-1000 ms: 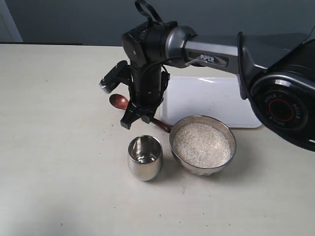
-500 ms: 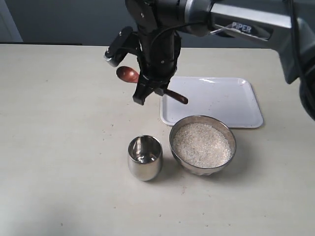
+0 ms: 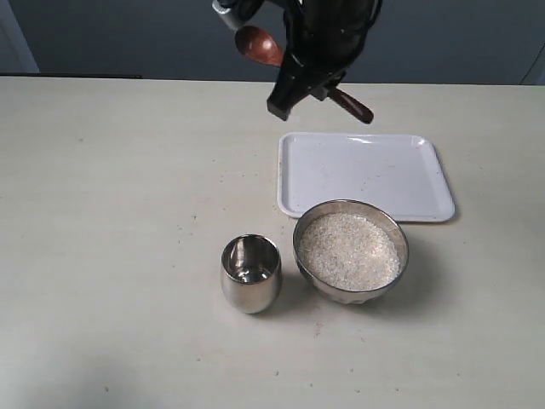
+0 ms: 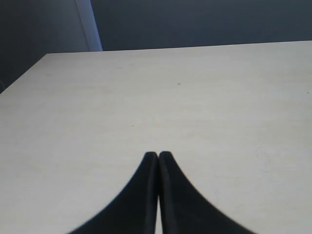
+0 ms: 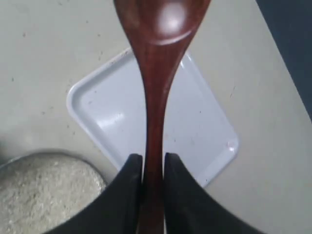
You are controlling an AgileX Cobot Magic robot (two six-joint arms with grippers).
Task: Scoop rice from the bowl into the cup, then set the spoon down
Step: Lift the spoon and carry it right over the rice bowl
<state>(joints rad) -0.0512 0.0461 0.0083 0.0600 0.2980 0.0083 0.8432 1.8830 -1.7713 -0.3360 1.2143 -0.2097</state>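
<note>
My right gripper (image 3: 298, 81) (image 5: 153, 158) is shut on the handle of the reddish-brown wooden spoon (image 3: 258, 44) (image 5: 155, 87) and holds it high above the tray. The spoon's oval bowl looks empty. The steel bowl (image 3: 351, 250) full of off-white rice (image 3: 349, 251) (image 5: 34, 195) stands at the front centre-right. The small shiny steel cup (image 3: 251, 273) stands just left of the bowl. My left gripper (image 4: 158, 155) is shut on nothing above bare tabletop; it does not appear in the exterior view.
A flat white rectangular tray (image 3: 366, 175) (image 5: 195, 126) lies behind the bowl, below the raised spoon. The beige tabletop (image 3: 111, 213) stretches to the left and front. A dark wall runs behind the table's far edge.
The right gripper has lifted the spoon from near the table beside the cup, up and to the right, to high above the tray. Bowl, cup and tray have not moved.
</note>
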